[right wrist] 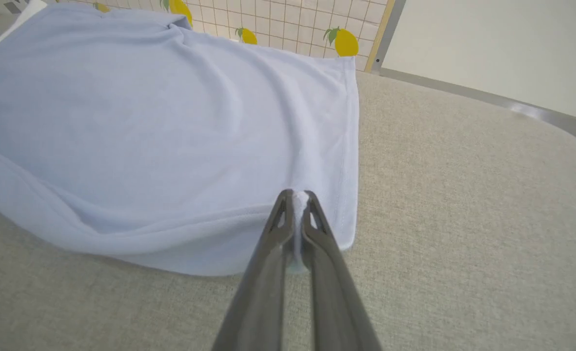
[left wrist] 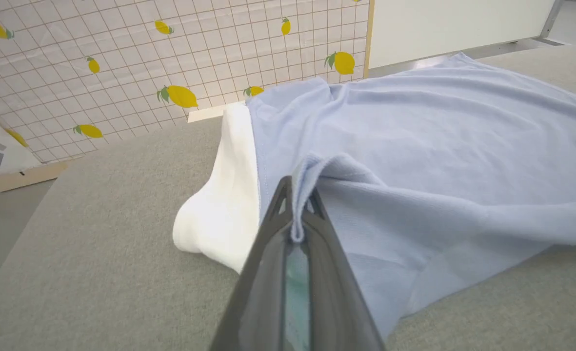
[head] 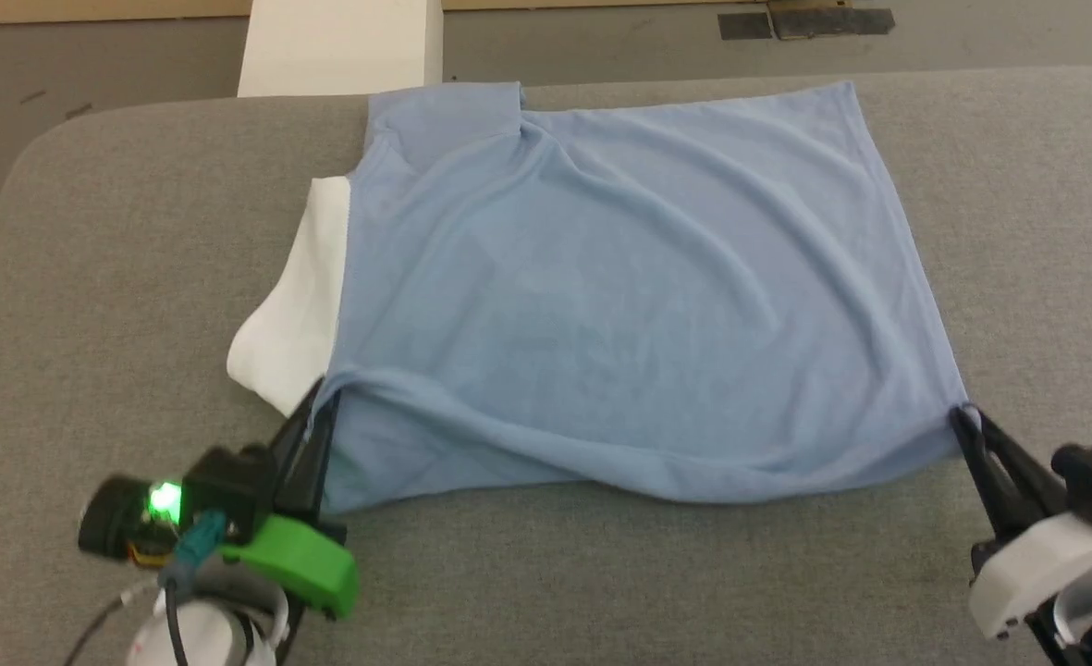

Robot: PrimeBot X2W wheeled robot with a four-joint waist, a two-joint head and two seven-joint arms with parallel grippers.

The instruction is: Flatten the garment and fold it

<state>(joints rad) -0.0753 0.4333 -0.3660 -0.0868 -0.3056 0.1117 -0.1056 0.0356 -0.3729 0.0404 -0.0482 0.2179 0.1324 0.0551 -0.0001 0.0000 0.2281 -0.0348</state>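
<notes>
Grey table (head: 601, 592) lies before you. Your two grippers, left gripper (head: 324, 404) and right gripper (head: 963, 416), each clamp a near corner of the one blue garment (head: 601, 305), which is spread out and creased. One white block (head: 342, 46) stands beyond.

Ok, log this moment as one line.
left gripper: shut on garment | right gripper: shut on garment | garment: spread, wrinkled, unfolded

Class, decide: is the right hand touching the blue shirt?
Touching. The right wrist view shows the right hand pinching a fold of the shirt at its near corner.
</notes>
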